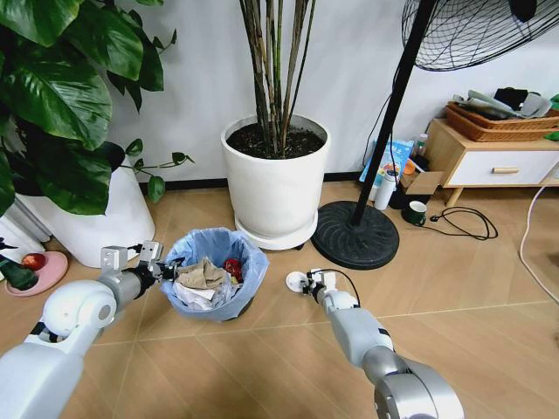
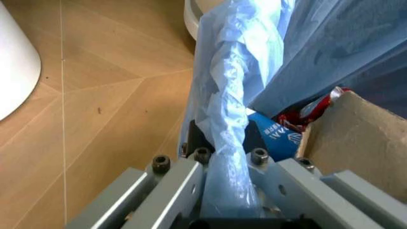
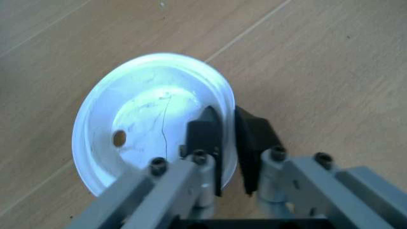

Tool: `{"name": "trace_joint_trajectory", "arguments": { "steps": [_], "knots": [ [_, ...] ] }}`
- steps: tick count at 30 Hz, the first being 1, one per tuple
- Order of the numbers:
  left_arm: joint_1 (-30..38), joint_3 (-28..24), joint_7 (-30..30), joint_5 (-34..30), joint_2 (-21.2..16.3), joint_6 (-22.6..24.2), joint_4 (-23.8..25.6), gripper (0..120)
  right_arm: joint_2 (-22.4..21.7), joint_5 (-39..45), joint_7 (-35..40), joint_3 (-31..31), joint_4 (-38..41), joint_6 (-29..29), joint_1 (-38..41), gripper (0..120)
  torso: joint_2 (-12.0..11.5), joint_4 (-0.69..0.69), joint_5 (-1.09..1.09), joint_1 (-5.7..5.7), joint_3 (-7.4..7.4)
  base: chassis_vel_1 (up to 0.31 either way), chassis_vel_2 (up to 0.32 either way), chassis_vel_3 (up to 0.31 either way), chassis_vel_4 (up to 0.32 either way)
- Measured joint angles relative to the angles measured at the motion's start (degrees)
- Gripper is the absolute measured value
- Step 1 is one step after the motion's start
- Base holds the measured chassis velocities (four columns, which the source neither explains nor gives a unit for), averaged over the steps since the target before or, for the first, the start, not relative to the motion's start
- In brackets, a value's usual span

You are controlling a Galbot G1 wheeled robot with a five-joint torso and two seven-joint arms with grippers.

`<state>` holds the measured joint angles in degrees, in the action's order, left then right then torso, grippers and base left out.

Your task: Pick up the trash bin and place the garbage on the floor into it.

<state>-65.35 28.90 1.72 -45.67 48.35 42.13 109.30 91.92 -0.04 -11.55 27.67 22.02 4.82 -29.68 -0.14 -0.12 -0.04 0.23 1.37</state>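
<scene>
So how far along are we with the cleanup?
Nearly done, by the look of it. The trash bin already holds crumpled paper and wrappers, and the left claw is clamped on its bag-lined rim. The right claw pinches the edge of a white lid, which is not yet in the bin. I see no other litter on the floor.

place: a home, living room | signs: wood floor [image 1: 489,288] | big plants in white pots [image 1: 276,188] far | standing fan [image 1: 376,175] right | small wooden cabinet [image 1: 493,157] far right
</scene>
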Motion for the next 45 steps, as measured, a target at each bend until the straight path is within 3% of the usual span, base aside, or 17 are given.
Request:
{"name": "trace_joint_trajectory", "arguments": {
  "steps": [4, 20, 25, 27, 37, 45],
  "knots": [
    [-0.2, 0.0, 0.0, 0.0, 0.0, 0.0, 0.2, 0, -0.1, 0.0, -0.1, 0.0, 0.5, 0.0, -0.4, 0, 0.0, 0.00, 0.00, 0.00, 0.00, 0.000, 0.000, 0.000, 0.000],
    [-1.5, 1.1, 0.0, 0.0, -0.2, 0.0, 0.7, 0, -2.7, 2.4, -0.1, -2.6, 9.0, -0.3, -4.4, 0, 0.0, -0.01, -0.01, 0.00, 0.01, 0.000, 0.000, 0.000, 0.000],
    [-1.6, 1.0, 0.1, 0.0, 0.0, 0.0, 0.8, 0, -5.4, 8.2, 0.0, -7.5, 18.1, 1.2, -7.7, 0, 0.0, -0.01, 0.00, 0.00, 0.01, 0.000, 0.000, 0.000, 0.000],
    [-1.8, 1.0, 0.0, 0.1, 0.0, 0.0, 0.8, 0, -8.0, 13.3, 0.2, -10.9, 26.3, 3.0, -10.5, 0, 0.0, -0.03, -0.02, 0.00, 0.00, 0.000, 0.000, 0.000, 0.000],
    [-2.3, 1.2, 0.0, 0.6, 0.4, 0.0, 0.5, 0, -11.8, 18.4, -0.2, -14.8, 39.3, 3.1, -13.3, 0, 0.0, 0.00, 0.00, 0.00, 0.00, 0.000, 0.000, 0.000, 0.000],
    [-2.0, 1.4, 0.2, 1.1, 0.7, 0.0, -1.2, 0, -15.7, 26.2, 0.4, -18.8, 57.0, 6.8, -16.3, 0, 0.0, -0.01, 0.00, 0.00, 0.00, 0.000, 0.000, 0.000, 0.000]
  ]
}}
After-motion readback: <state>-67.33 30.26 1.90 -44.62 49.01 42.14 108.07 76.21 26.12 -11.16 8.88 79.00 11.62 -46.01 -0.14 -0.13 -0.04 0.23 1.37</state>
